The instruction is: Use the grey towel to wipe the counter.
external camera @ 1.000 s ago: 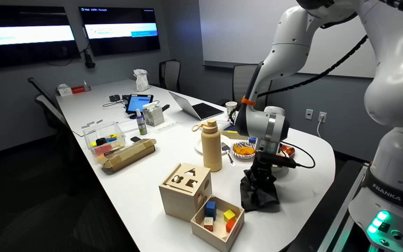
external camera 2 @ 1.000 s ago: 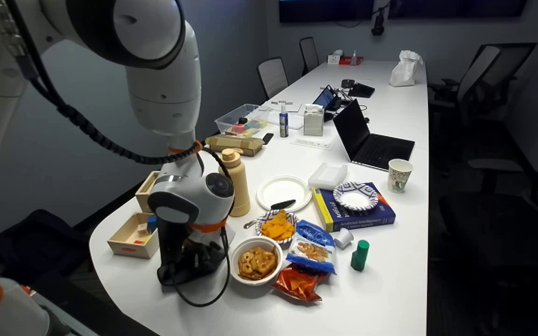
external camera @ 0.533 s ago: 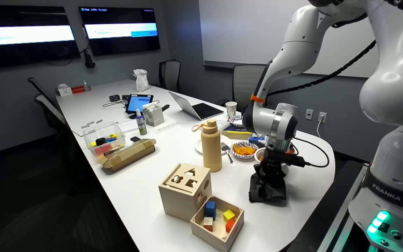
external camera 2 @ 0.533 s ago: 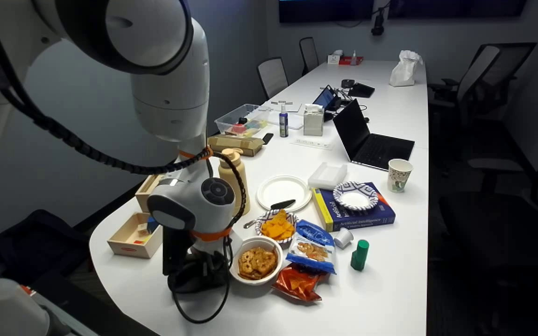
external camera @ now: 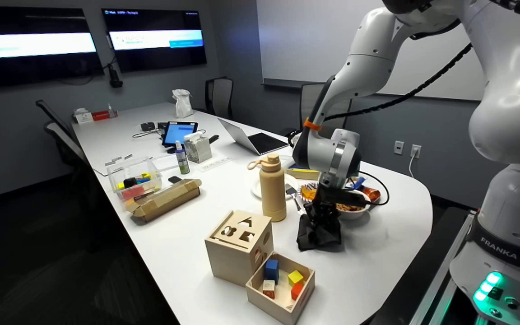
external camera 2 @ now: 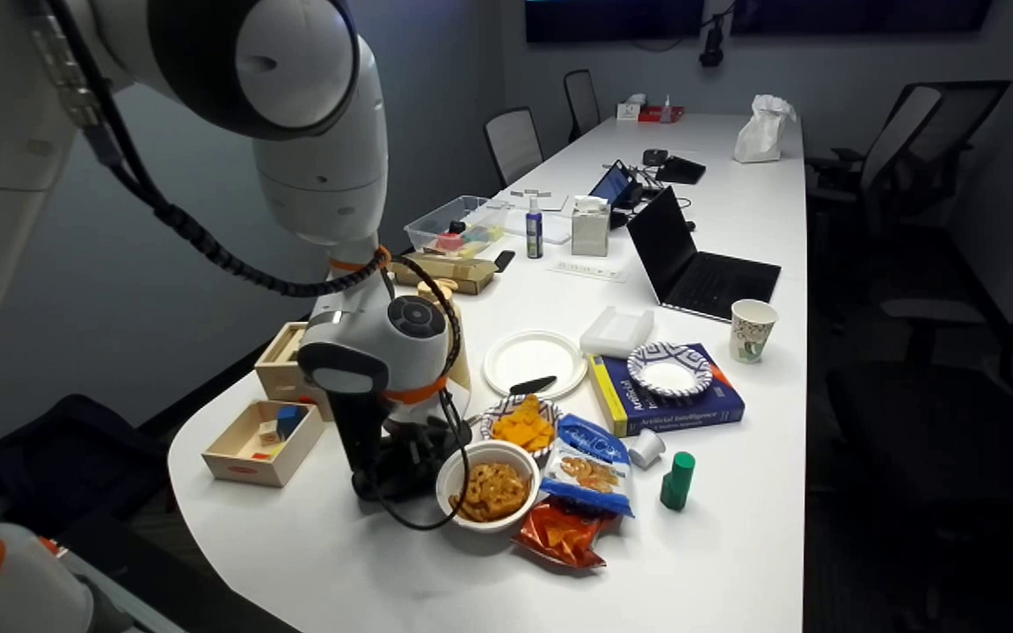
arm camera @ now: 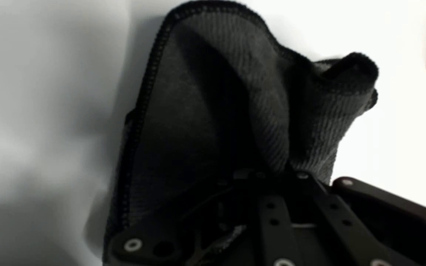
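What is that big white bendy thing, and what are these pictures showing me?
It's a robot arm. Its gripper, a bit like a pinching hand, holds a dark grey towel, meant for wiping the table. Two cameras standing outside the robot took the wide pictures, each looking at the table from a different place. The close-up comes from a camera on the arm itself, so the towel looks big. Also on the table are a tan bottle, a wooden box with holes, a wooden tray of blocks, a bowl of snacks and an open laptop.

One towel [arm camera: 198, 99], one book [external camera 2: 674, 409] — two snack packets [external camera 2: 590, 466]
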Controlling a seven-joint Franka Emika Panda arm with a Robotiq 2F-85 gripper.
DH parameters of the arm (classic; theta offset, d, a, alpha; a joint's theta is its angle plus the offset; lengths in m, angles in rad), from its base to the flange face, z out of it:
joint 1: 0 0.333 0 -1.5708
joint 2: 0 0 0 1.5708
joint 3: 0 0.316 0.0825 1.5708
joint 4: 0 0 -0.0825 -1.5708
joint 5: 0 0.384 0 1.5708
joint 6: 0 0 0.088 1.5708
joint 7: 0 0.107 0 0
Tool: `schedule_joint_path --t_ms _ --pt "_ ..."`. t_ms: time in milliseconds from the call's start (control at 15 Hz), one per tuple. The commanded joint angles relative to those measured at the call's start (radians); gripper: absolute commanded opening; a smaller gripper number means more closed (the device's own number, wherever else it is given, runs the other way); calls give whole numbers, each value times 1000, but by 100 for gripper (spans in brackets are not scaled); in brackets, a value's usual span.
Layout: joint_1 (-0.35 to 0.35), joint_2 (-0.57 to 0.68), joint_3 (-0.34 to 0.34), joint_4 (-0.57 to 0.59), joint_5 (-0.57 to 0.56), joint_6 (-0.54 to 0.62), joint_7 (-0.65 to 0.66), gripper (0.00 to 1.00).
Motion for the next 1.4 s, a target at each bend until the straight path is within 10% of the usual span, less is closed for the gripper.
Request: schedule_joint_path --t_ms 0,333,1333 --pt "74 58 -46 77 -83 -73 -12 2" --pt "51 92 -39 68 -122 -157 -50 2" --pt "-351 60 137 -205 234 30 -160 2"
